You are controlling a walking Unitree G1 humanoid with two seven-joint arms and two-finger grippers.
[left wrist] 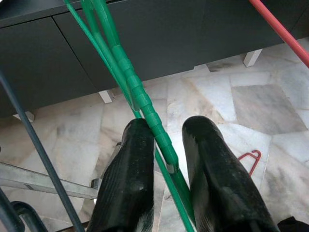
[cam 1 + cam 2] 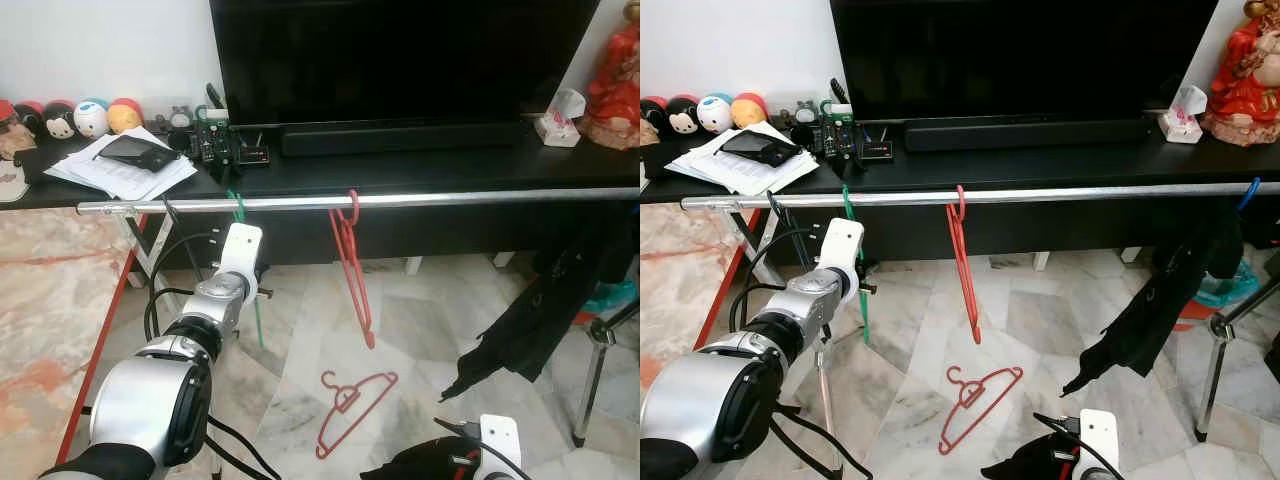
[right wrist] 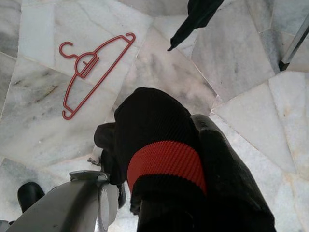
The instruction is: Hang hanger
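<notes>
Head eyes look down, sharing rail (image 2: 400,199); wrists close, floorward.

Shiny metal rail (image 2: 450,199), plastic green hanger (image 1: 140,96), marble floor (image 2: 420,320).

Home living room, television (image 2: 400,55), marble floor (image 2: 420,330)

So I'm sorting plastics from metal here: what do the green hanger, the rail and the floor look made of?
Green hanger: apparently plastic, matt with a ridged, moulded bar, held between the left gripper fingers.
Rail: metal, seemingly chromed or polished, with a bright sheen along its tube.
Floor: looks like polished marble or marble-look tile, grey veining and visible joints.
</notes>
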